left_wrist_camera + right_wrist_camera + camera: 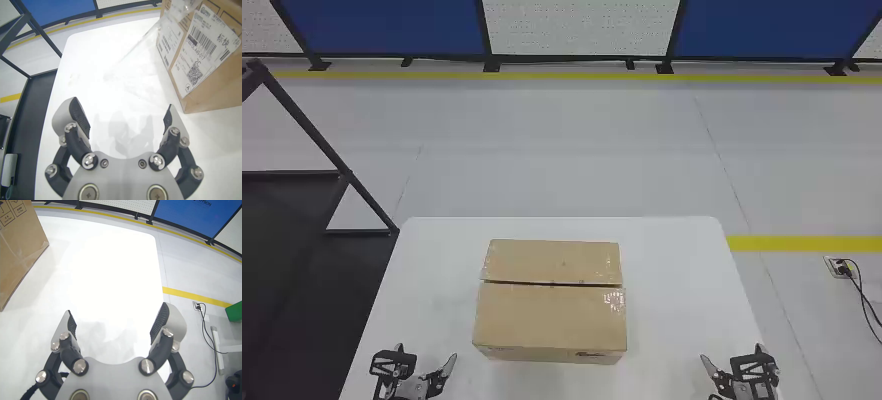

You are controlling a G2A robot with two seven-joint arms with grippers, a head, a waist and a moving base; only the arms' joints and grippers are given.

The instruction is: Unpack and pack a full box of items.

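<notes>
Nearest, at the table's near edge, the left gripper [420, 364] [122, 106] hovers over the bare white table [682, 300] [113, 66] [105, 266] at its left corner, jaws spread wide with nothing between them. Across at the near right corner, the right gripper [739, 366] [116, 309] hangs the same way, jaws apart and empty. Between the 2 and a little farther in, the cardboard box [552, 300] [208, 79] [17, 247] sits at the middle of the table, well apart from both grippers, its 2 top flaps folded down with a dark open gap between them. White shipping labels [200, 55] cover its left side. Left of the table stands a black metal rack [302, 250] [24, 94]. On the floor to the right runs a yellow line [802, 243] [196, 296], with a floor socket and cable [840, 267] [198, 306] just beside it. Farthest off, blue partition panels [382, 25] [189, 215] close the room.
</notes>
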